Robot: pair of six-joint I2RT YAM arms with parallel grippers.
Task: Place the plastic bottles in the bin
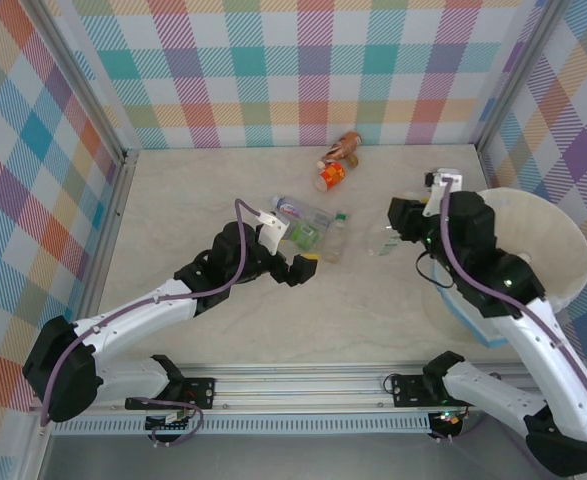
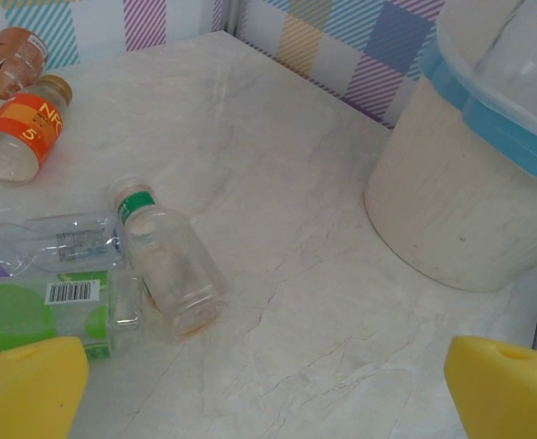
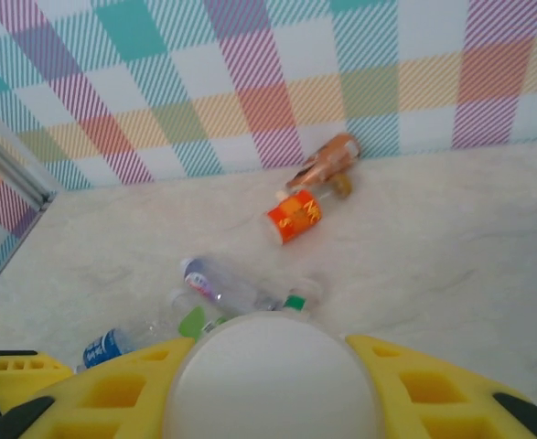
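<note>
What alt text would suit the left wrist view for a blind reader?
Plastic bottles lie toppled at left on a pale table, a cream, blue-banded bin at right. The open left claw's yellow fingertips frame the bottom corners.

One brown plastic bottle, one orange plastic bottle, at least four clear plastic bottles, one round cream-white bin.

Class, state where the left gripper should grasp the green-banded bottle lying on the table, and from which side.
Probably low on the green-banded bottle, near its base, from above, left gripper spanning its width: it lies on its side, and a purple-labelled bottle crowds its neck end.
</note>
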